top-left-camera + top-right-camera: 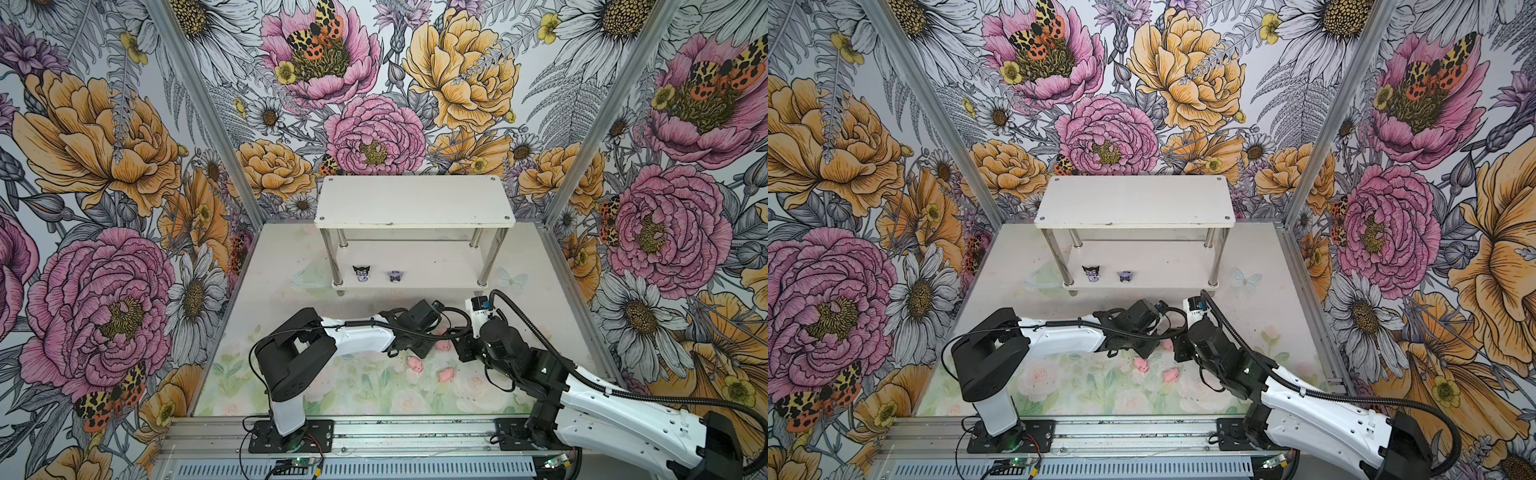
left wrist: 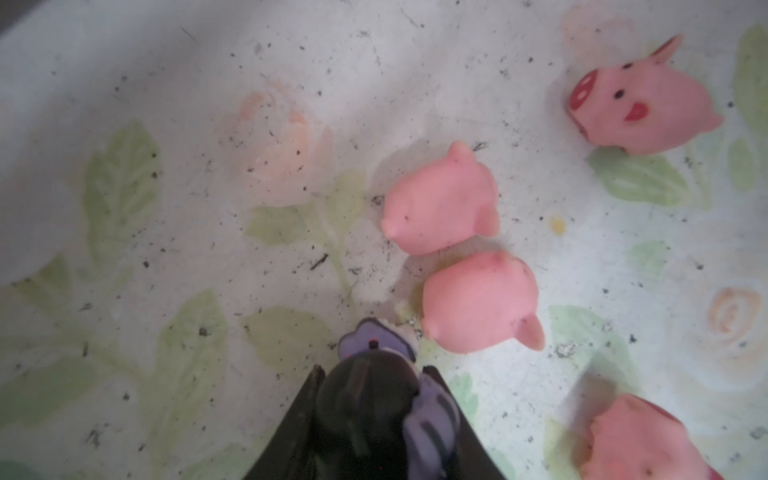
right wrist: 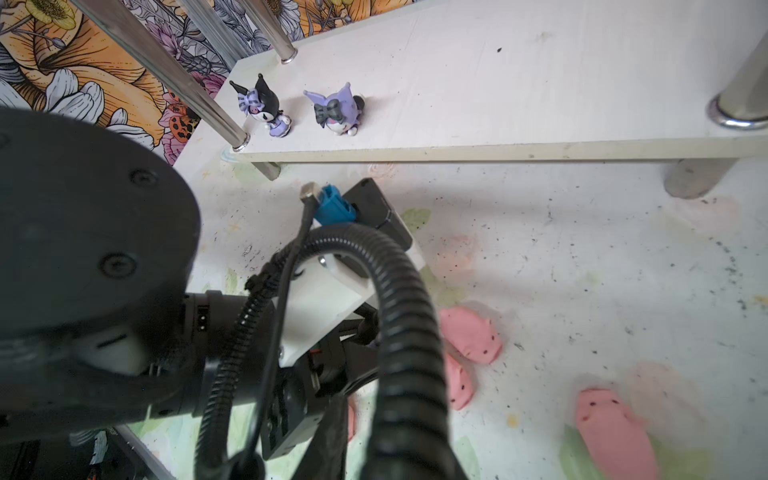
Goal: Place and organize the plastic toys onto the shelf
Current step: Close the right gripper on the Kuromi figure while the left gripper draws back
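My left gripper [image 2: 372, 374] is shut on a black-and-lavender figure [image 2: 374, 399], low over the table among the pink pigs. Three pigs [image 2: 440, 199] [image 2: 478, 299] [image 2: 640, 104] lie just beyond it, and another [image 2: 640, 440] sits beside it. Both top views show pigs on the floral mat [image 1: 415, 364] [image 1: 1171, 376]. The white shelf [image 1: 415, 201] stands at the back. Two black-and-lavender figures [image 1: 360, 273] [image 1: 395, 275] stand on its lower tier [image 3: 498, 83]. My right gripper [image 1: 462, 348] hangs close beside the left wrist, its jaws hidden by that arm and a cable.
The left arm's wrist and black cable loop [image 3: 399, 316] cross right in front of the right wrist camera. Metal shelf posts [image 3: 739, 99] rise from the lower tier. Floral walls with metal corner rails [image 1: 208, 116] close in the table on three sides.
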{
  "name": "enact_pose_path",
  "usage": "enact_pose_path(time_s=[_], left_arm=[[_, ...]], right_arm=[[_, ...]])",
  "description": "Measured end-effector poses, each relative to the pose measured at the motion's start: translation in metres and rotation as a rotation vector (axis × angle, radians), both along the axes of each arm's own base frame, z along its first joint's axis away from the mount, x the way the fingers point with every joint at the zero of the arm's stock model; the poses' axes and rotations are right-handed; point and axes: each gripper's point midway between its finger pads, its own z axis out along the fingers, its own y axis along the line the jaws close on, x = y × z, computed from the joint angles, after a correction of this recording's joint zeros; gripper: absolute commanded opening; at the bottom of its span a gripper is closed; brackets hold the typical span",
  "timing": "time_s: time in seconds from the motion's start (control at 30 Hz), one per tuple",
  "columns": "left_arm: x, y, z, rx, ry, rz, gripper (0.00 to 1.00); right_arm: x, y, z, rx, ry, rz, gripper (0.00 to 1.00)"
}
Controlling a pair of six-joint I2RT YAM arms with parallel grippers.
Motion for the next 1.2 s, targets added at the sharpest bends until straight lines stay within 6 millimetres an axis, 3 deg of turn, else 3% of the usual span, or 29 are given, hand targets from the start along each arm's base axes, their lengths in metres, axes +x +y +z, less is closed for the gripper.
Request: enact_pose_path(time_s=[0.1, 0.23, 0.3, 0.43, 0.6, 0.77, 0.9, 0.93, 1.07, 1.2], left_arm=[[0.001, -0.003, -0.003, 0.007, 0.0, -0.016, 0.4], [0.002, -0.007, -0.009, 0.01, 0.005, -0.034, 0.69], [0.001, -0.008, -0.009, 0.01, 0.007, -0.038, 0.78], [0.001, -0.007, -0.003, 0.001, 0.004, -0.036, 0.84], [0.001, -0.001, 0.04, -0.08, -0.046, -0.017, 0.88], [0.0, 0.031, 0.096, -0.206, -0.127, 0.055, 0.93], [-0.004, 0.068, 0.105, -0.246, -0.15, 0.138, 0.95], [-0.006, 0.078, 0.104, -0.255, -0.152, 0.161, 0.97], [-0.02, 0.115, 0.1, -0.304, -0.156, 0.247, 0.98], [-0.023, 0.135, 0.099, -0.351, -0.154, 0.32, 0.98]], right_arm=[[0.002, -0.003, -0.002, -0.009, 0.006, -0.012, 0.27], [0.003, -0.005, -0.007, -0.023, 0.018, -0.02, 0.27], [0.003, -0.005, -0.01, -0.031, 0.024, -0.02, 0.27], [0.004, -0.005, -0.011, -0.037, 0.028, -0.02, 0.29], [0.005, -0.006, -0.011, -0.045, 0.022, -0.017, 0.39], [0.007, -0.003, -0.019, -0.108, 0.035, 0.006, 0.71], [0.013, 0.006, -0.029, -0.183, 0.061, 0.047, 0.82], [0.015, 0.011, -0.033, -0.209, 0.068, 0.069, 0.92], [0.019, 0.03, -0.049, -0.283, 0.09, 0.172, 0.96], [0.023, 0.044, -0.064, -0.359, 0.1, 0.266, 0.96]])
